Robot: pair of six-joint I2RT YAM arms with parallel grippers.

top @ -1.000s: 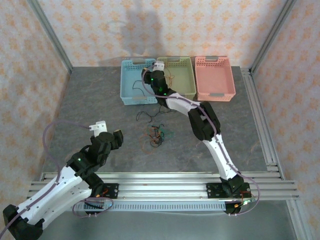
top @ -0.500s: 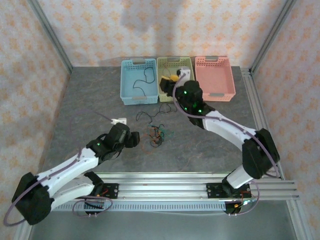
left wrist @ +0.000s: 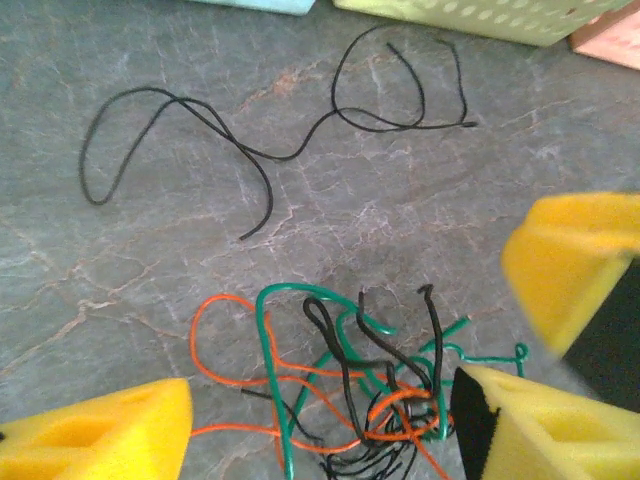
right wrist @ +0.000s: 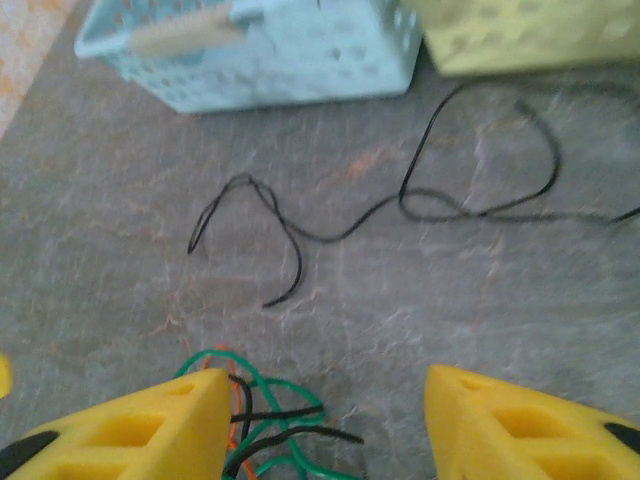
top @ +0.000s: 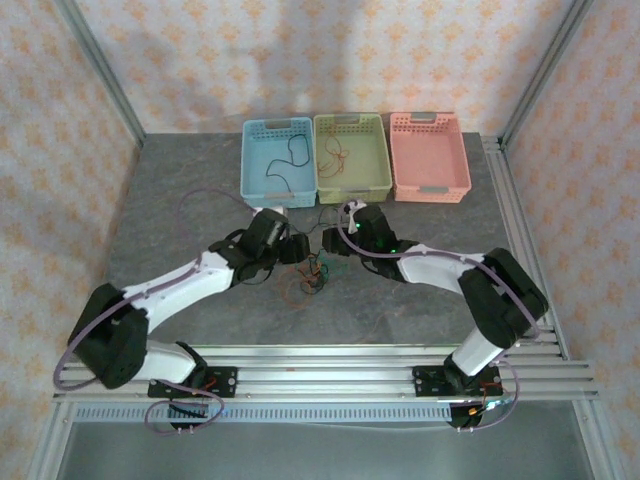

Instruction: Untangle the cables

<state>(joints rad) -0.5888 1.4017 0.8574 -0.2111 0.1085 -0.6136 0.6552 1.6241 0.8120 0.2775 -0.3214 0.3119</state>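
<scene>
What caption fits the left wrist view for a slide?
Open left claw over a tangle of green, orange and black cables; a loose black cable lies apart on the table.

Inspect the tabletop (top: 180, 200): it is a grey surface with marble veining. Along its far edge you find three perforated baskets standing side by side: a blue basket (top: 279, 200) on the left, a green basket (top: 353, 193) in the middle and a pink basket (top: 430, 190) on the right. Just in front of the blue and green baskets, a loose black cable (left wrist: 240, 150) lies flat in open curves. Toward the near edge, close to that cable but apart from it, a tangle of cables (left wrist: 370, 400) in green, orange and black rests in one knot.
</scene>
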